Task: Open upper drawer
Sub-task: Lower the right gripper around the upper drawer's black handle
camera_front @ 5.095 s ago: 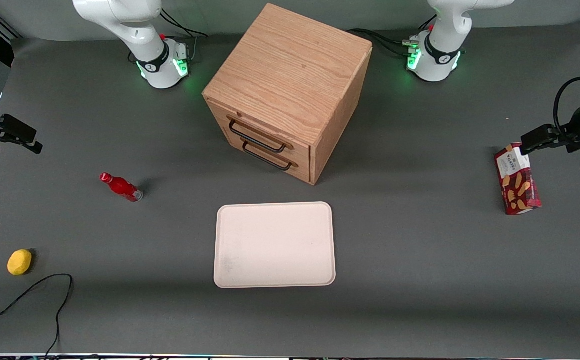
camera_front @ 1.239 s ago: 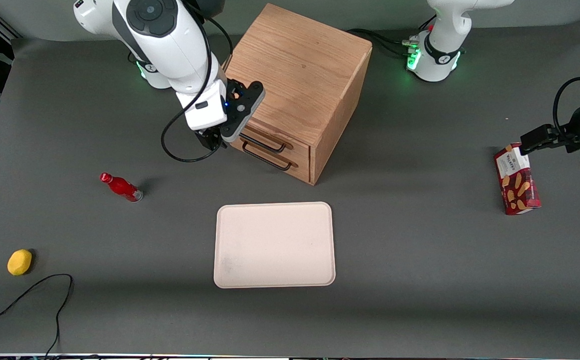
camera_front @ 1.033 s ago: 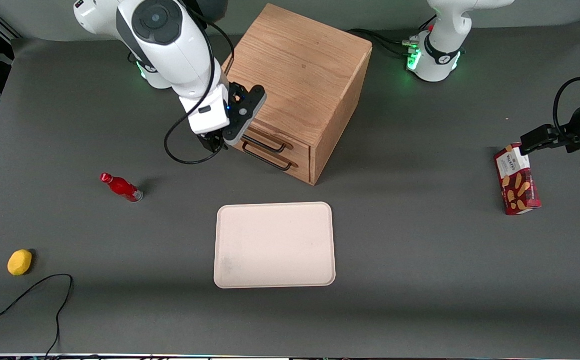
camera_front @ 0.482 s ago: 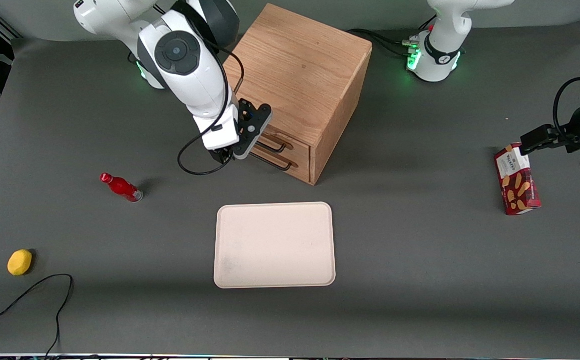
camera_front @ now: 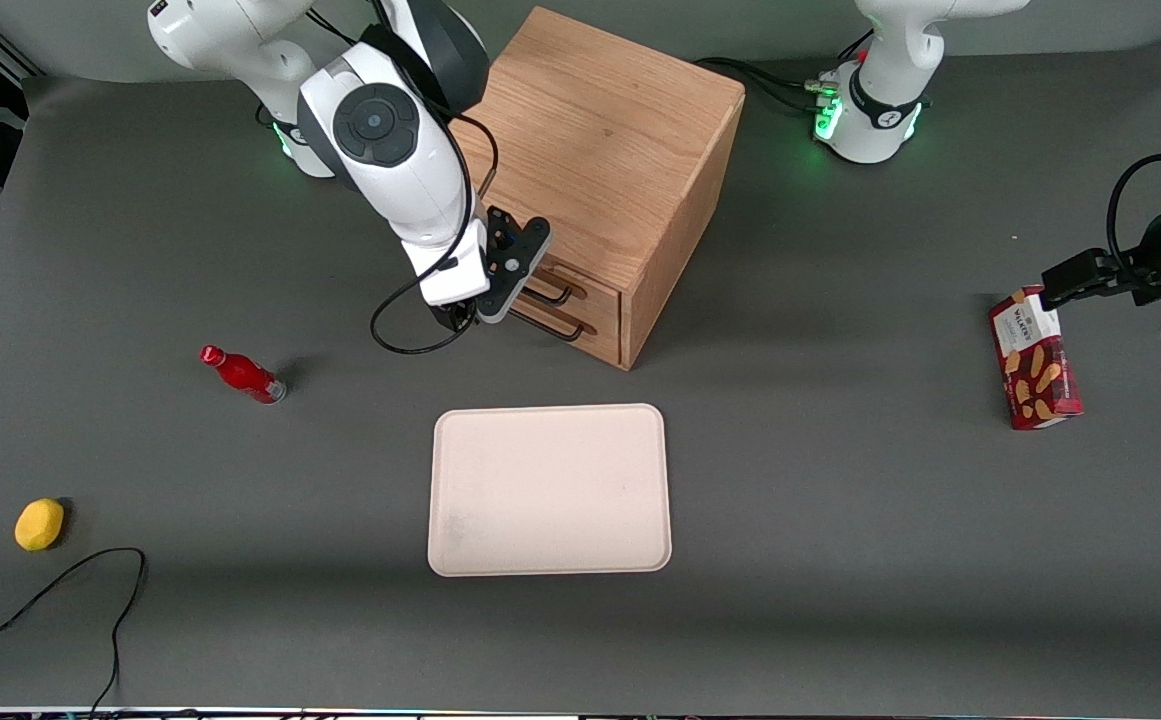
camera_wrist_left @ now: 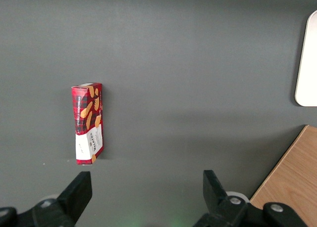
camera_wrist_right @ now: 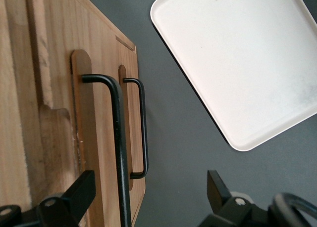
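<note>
Gripper [camera_front: 475,310] — now down along the upper drawer [camera_front: 580,293] front, fingers spread, from off-table.

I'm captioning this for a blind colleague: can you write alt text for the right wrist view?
The open gripper straddles the upper drawer's black bar handle on the oak cabinet; the lower drawer handle and a cream tray on the grey table show too.

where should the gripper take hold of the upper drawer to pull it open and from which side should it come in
Grip the upper drawer by its thin black bar handle, near the middle of the bar. Come from above, one finger on each side of the bar: it stands off the drawer face, leaving room. The gripper is open above that handle, seemingly well placed.
</note>
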Tool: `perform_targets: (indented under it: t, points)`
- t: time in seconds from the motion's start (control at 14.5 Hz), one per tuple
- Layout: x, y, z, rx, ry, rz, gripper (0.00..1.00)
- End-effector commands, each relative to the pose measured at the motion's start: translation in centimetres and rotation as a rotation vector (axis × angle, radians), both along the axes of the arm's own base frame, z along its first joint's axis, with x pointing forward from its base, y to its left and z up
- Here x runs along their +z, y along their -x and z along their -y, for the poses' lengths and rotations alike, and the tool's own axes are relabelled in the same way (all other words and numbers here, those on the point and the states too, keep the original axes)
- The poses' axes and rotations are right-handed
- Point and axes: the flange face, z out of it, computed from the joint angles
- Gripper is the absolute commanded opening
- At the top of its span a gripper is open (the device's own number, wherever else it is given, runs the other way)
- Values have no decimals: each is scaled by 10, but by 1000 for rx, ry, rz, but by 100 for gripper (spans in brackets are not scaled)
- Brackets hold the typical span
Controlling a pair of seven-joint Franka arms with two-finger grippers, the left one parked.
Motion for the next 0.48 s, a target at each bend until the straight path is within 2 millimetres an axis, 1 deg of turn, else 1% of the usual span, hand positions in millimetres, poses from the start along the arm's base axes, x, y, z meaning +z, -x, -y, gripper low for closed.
perform_targets:
  t: [0.0,0.28,0.41]
  points:
    - [-5,5,2,11,-25,7,100]
    - [-18,6,4,8,-27,18,100]
    - [-21,6,5,6,-27,21,100]
